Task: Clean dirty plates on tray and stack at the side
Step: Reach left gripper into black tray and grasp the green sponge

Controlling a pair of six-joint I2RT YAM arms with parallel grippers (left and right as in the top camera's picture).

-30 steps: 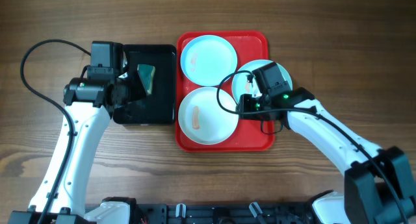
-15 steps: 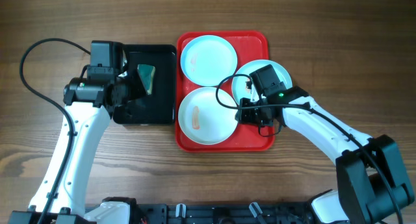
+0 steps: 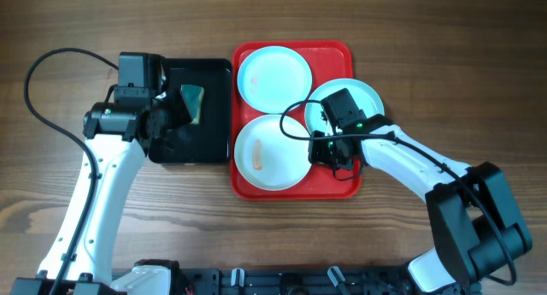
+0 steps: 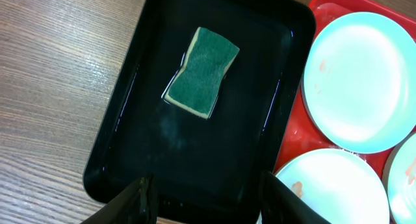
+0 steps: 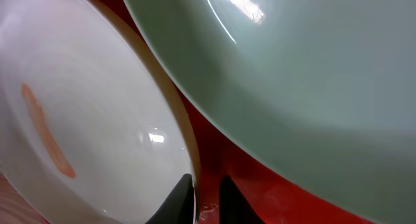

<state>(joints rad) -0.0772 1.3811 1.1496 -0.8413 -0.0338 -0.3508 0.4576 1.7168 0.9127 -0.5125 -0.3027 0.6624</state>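
The right claw (image 5: 207, 201) is down in the slot of bare red between two plates. Its jaws are drawn almost together, with only a sliver of red between them. The rim of the round white plate with the orange streak (image 3: 272, 154) runs right up to its left finger, but I can't tell whether it is pinched. The light aqua round plate (image 3: 361, 94) looms on the other side, hanging over the right edge of the large red plastic tray (image 3: 338, 185).

Over on the left, the left claw (image 4: 207, 201) hangs partly open and empty above the small black tray (image 3: 214, 81). The green sponge (image 4: 201, 71) lies straight ahead of it. Its long axis runs away from the fingers, so I'd say they would close across its narrow width.

The left arm is nearer the sponge, and the right is nearer the plates.

The count: three plates, including the second white one (image 3: 273, 77) at the far end, two trays, and one sponge.
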